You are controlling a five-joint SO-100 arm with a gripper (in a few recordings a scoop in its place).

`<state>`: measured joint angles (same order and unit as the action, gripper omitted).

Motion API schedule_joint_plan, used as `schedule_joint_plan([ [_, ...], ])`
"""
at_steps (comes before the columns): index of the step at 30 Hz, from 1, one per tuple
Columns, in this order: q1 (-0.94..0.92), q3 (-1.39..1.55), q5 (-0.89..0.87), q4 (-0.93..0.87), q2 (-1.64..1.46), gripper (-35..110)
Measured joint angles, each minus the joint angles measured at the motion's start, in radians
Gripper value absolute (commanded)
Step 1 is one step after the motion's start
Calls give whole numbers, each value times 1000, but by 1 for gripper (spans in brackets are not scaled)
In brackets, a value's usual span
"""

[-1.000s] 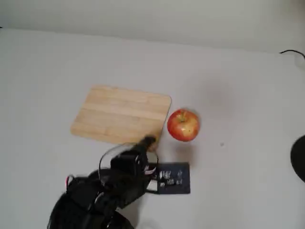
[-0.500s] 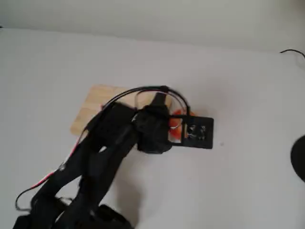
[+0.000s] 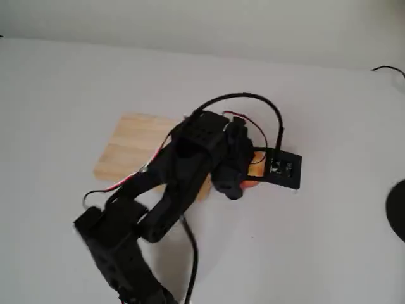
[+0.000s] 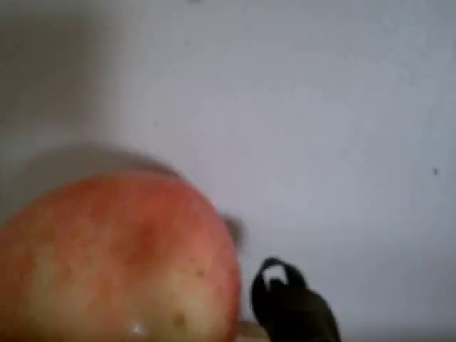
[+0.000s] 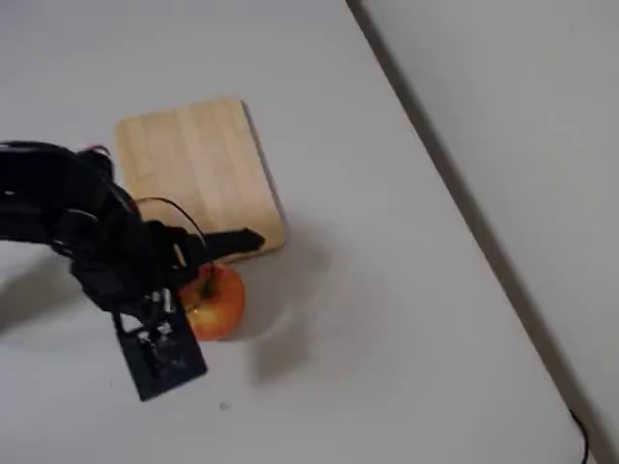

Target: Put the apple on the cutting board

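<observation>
The apple (image 5: 215,302) sits on the surface just off the cutting board (image 5: 193,166)'s near corner, right under the jaws (image 5: 208,259). They look apart, one finger (image 5: 235,241) reaching past the apple's board side.

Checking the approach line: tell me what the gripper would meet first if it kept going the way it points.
Probably the apple: the gripper sits just over it, and the wrist view has it close beside one fingertip. Depth is unclear.

White table (image 3: 329,240), pale wall (image 5: 522,116), black cable (image 3: 387,68), dark round object (image 3: 397,218) at right edge
</observation>
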<state>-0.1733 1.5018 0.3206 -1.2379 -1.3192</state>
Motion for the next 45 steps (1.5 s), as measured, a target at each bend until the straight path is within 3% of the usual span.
schedule_joint_plan([
  [6, -28, -110, 8, -8, 153, 58],
  [11, -44, -181, -2, -15, 202, 19],
  [14, -49, -219, -11, -15, 210, 6],
  [18, -49, -233, -20, -25, 209, 5],
  [22, -46, -249, -20, -52, 210, 32],
  [28, -46, -252, -20, -104, 212, 42],
  [30, -44, -252, -20, -121, 213, 39],
  [37, -35, -252, -29, -141, 207, 9],
  [45, -21, -252, -55, -153, 199, 3],
])
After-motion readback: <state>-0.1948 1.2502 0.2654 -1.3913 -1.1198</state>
